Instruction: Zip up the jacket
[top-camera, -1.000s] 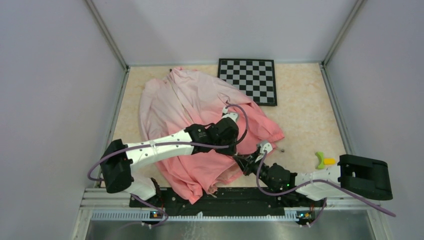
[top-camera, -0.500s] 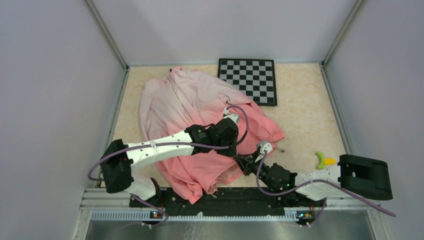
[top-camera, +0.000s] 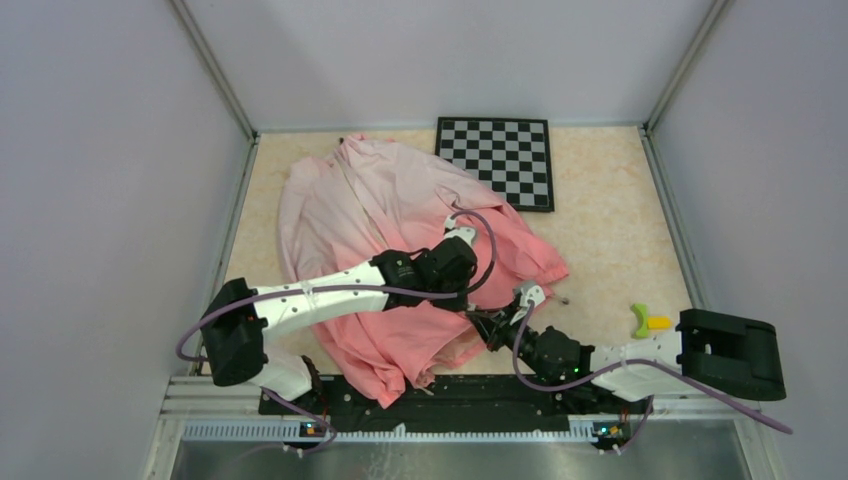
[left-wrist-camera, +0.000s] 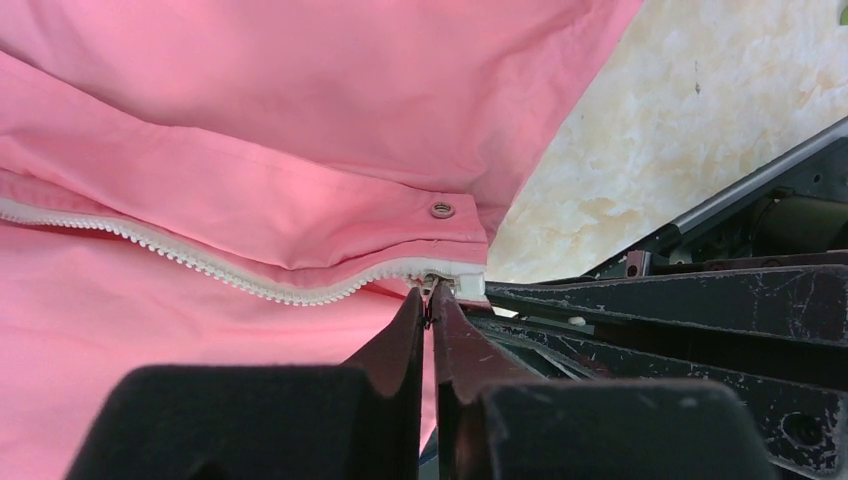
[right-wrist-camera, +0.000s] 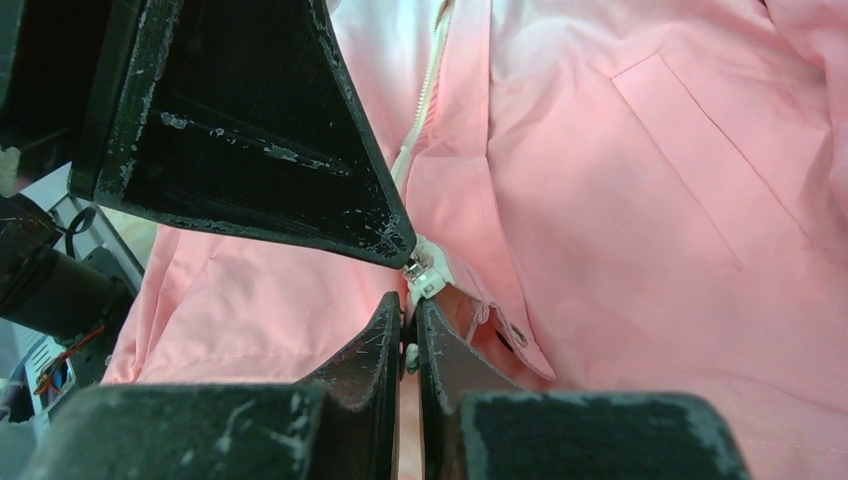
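The thin fabric jacket (top-camera: 380, 205), fading from pale pink at the collar to coral pink at the hem, is spread crumpled over the left and middle of the beige marbled surface (top-camera: 610, 230), its hem toward the arm bases. Its white front zipper (left-wrist-camera: 200, 262) is seen open along the coral panel, ending beside a small metal snap (left-wrist-camera: 441, 209). The left arm is stretched across the jacket from the near left, and the left end effector (left-wrist-camera: 428, 300) is pressed closed on the zipper's lower end. The right arm is laid low from the near right, and the right end effector (right-wrist-camera: 408, 318) is pinched closed on the zipper just below the slider, tip to tip with the left one. A black-and-white chequered board (top-camera: 497, 160) lies at the far edge, touched by the jacket, and a small yellow-green object (top-camera: 645, 320) lies well apart on the right. Against half a second earlier, hardly any change is seen in the arms or the jacket.
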